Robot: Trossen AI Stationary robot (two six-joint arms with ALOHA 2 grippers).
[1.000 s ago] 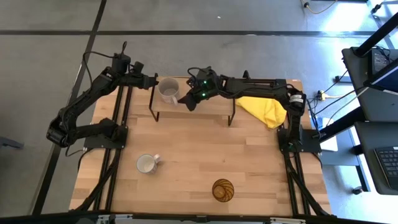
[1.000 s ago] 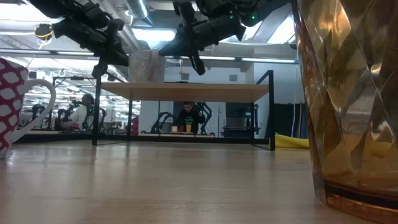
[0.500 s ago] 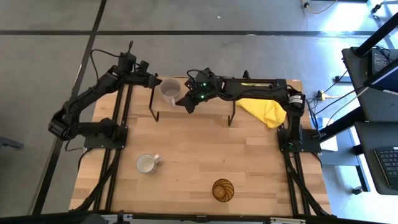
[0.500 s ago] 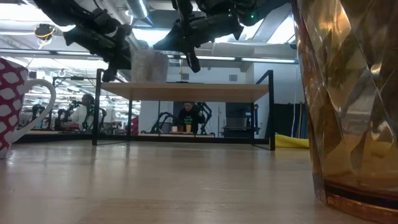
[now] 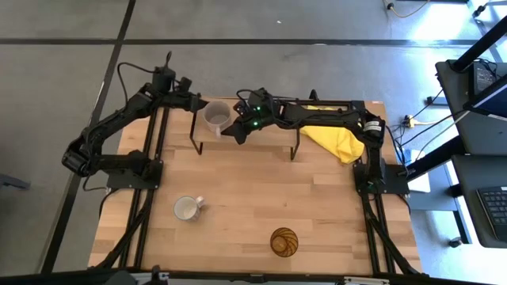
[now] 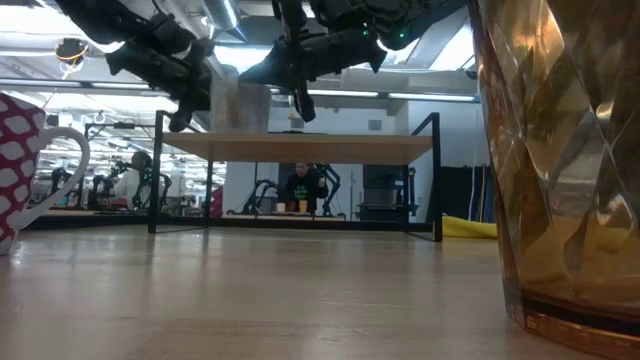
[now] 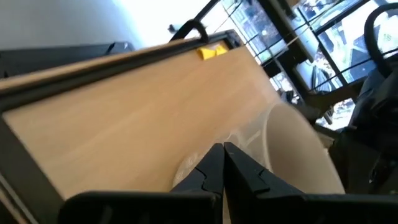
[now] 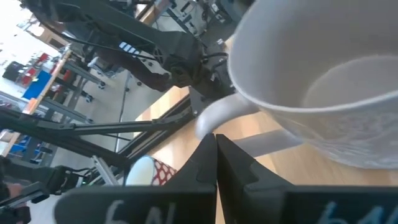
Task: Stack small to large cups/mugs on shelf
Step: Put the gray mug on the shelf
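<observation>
A grey mug [image 5: 215, 116] stands upright on the far-left end of the shelf [image 5: 269, 136]; it also shows in the low view [image 6: 240, 105]. My left gripper [image 5: 198, 105] is shut at the mug's left side. My right gripper [image 5: 236, 131] is shut at the mug's right-near side, by its handle [image 8: 217, 115]. The white mug [image 5: 187, 208] stands on the table at near left. The amber tumbler [image 5: 284, 241] stands near the front edge. My left gripper's shut fingertips [image 7: 222, 155] point slanting down beside the lower wall [image 7: 292, 155] of the grey mug, from the table's left; I cannot tell whether they touch it. My right gripper's shut fingertips [image 8: 211, 146] lie against the outer curve of the mug's handle [image 8: 210, 124], coming slanting down from the table's right. The mug stands on the shelf board.
A yellow cloth [image 5: 337, 141] lies on the table by the shelf's right end. The shelf's black legs [image 6: 437, 180] stand at its corners, and the rest of its board [image 7: 137, 106] is bare. The tumbler [image 6: 560, 170] stands close before the low camera.
My left gripper has moved toward the table's right, up to the grey mug's side. My right gripper has edged toward the mug's handle. In the low view the mug has shifted a little toward the shelf's middle while staying upright on the board.
</observation>
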